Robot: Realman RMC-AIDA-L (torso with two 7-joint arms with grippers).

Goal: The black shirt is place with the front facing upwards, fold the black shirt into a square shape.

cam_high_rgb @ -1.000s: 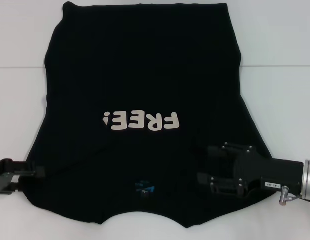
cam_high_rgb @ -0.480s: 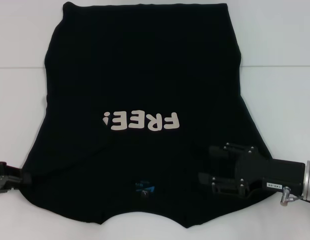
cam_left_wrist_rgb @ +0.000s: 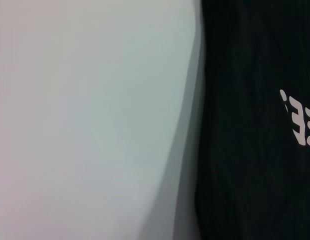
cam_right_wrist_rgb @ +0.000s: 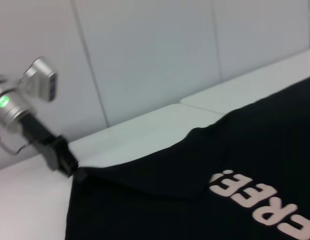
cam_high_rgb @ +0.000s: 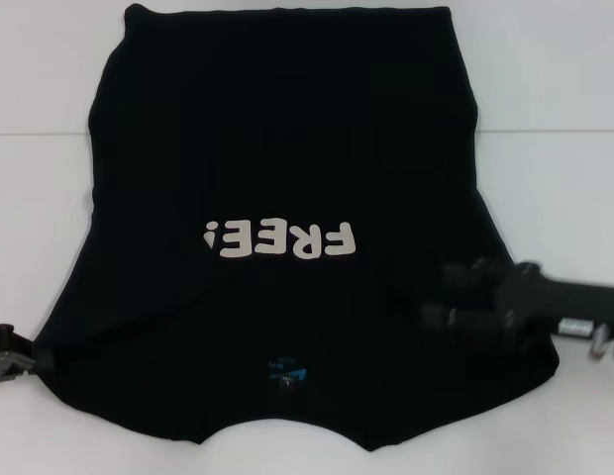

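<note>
Nearest us, along the near edge of the white bench [cam_high_rgb: 564,178], we see the collar end of the black shirt [cam_high_rgb: 287,129], its small blue neck label [cam_high_rgb: 286,372] face up. Our left gripper [cam_high_rgb: 15,353] sits at the shirt's near-left edge, by the bench's left edge; only a little of it shows, and its jaws are nearly closed and still closing, but we cannot tell whether it has any cloth. Our right gripper [cam_high_rgb: 441,297] lies over the shirt's near-right part, blurred, its jaws open.

Past the label comes the cream "FREE!" lettering [cam_high_rgb: 279,238], and beyond it the body of the shirt runs to the far edge of the bench, hem farthest from us.

We judge the fold to be at an early stage. Both sleeves look tucked in, since the sides run fairly straight, though we cannot confirm that. The length is unfolded, so bringing it to a square is left.

We count one shirt, one label, two grippers.
</note>
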